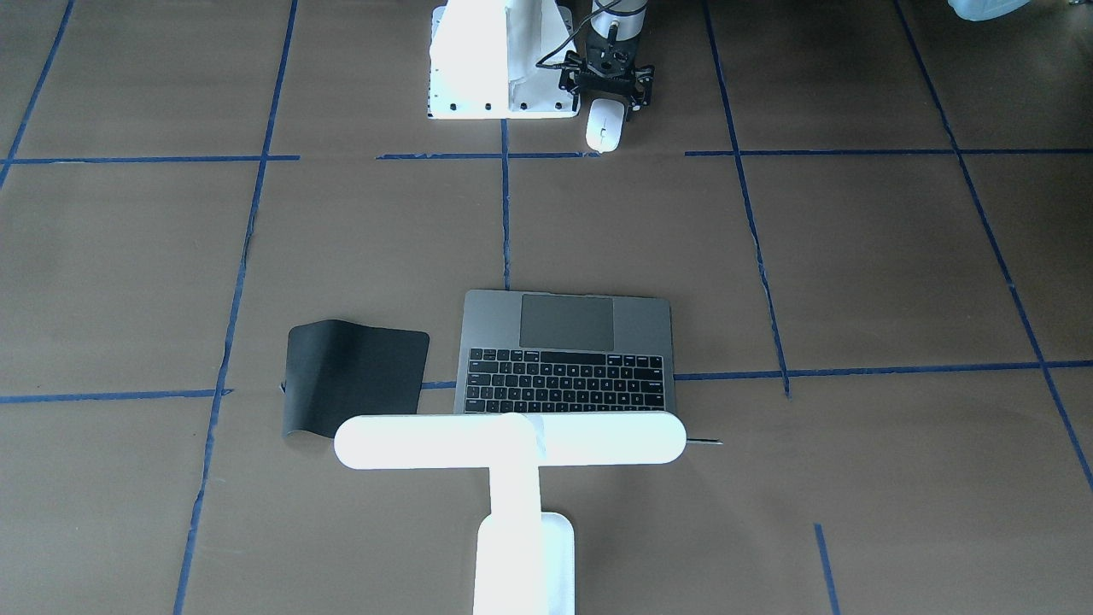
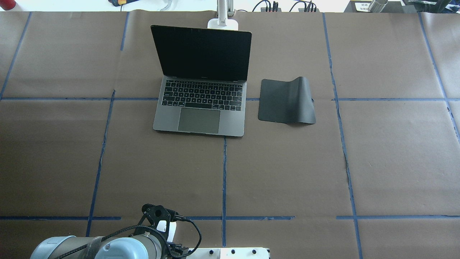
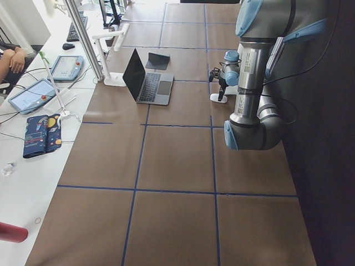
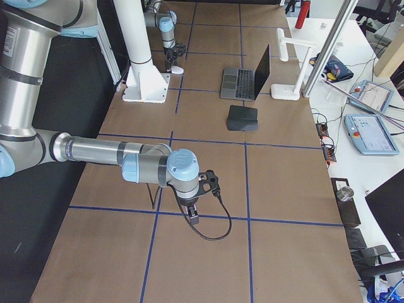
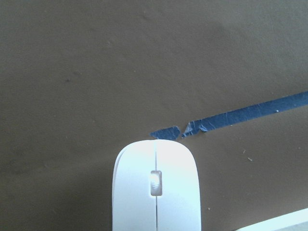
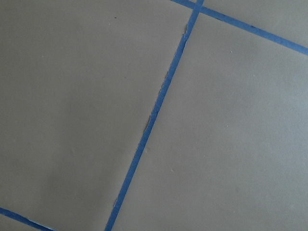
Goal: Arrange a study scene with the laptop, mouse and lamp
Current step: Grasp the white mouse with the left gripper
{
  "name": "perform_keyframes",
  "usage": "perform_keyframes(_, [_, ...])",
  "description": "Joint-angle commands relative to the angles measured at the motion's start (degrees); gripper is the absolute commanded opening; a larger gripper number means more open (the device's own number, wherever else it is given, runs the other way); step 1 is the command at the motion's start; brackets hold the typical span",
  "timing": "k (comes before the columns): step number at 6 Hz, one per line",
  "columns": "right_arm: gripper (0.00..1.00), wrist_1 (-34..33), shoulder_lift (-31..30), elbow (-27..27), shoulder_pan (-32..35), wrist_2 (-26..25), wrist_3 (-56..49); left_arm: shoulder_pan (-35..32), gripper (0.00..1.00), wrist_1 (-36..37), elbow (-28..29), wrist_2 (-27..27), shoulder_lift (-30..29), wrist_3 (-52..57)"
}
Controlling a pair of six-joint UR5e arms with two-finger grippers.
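Observation:
The laptop (image 2: 201,108) stands open at the table's far middle, its dark screen up; it also shows in the front view (image 1: 568,359). The white T-shaped lamp (image 1: 510,440) stands behind the laptop, with its base (image 2: 222,23) at the far edge. The white mouse (image 1: 604,125) lies on the paper next to the stand, and it fills the lower part of the left wrist view (image 5: 156,187). My left gripper (image 1: 604,102) hangs just over the mouse's rear end with its jaws apart. My right gripper (image 4: 192,214) hovers over bare paper; I cannot tell whether it is open or shut.
A flat black mat (image 2: 285,102) lies right of the laptop, one edge curled up. The blocky white stand with bolt holes (image 1: 499,60) rises at the robot's side next to the mouse. Blue tape lines cross the brown paper (image 6: 159,103).

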Motion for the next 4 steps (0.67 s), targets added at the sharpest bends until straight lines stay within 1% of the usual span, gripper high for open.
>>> perform_keyframes(1, [1.0, -0.12, -0.03, 0.06, 0.04, 0.1, 0.15, 0.0, 1.0, -0.11, 0.99, 0.0, 0.0, 0.19])
perform_keyframes(2, [1.0, -0.12, -0.03, -0.03, 0.04, 0.1, 0.15, 0.0, 0.99, -0.11, 1.09, 0.0, 0.0, 0.36])
perform_keyframes(3, [1.0, -0.12, -0.03, -0.03, 0.04, 0.1, 0.15, 0.0, 0.86, -0.11, 1.78, -0.09, 0.0, 0.45])
perform_keyframes(4, [1.0, -0.12, -0.03, 0.06, 0.04, 0.1, 0.15, -0.08, 0.58, -0.11, 1.7, -0.09, 0.0, 0.45])
